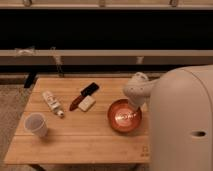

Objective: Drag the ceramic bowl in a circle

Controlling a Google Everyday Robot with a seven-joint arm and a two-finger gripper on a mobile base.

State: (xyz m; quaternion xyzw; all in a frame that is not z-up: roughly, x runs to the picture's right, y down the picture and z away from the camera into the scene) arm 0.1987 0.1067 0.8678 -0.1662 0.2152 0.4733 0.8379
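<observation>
The ceramic bowl is round, shallow and glossy orange-red. It sits on the wooden table at its right side, close to my body. My gripper comes down from the white wrist onto the bowl's far right rim. Its tip is lost against the bowl's bright inside. Whether it touches the rim or the inside I cannot tell.
A translucent white cup stands at the front left. A small white bottle, a dark brown item, a black item and a white block lie mid-table. My white body fills the right side.
</observation>
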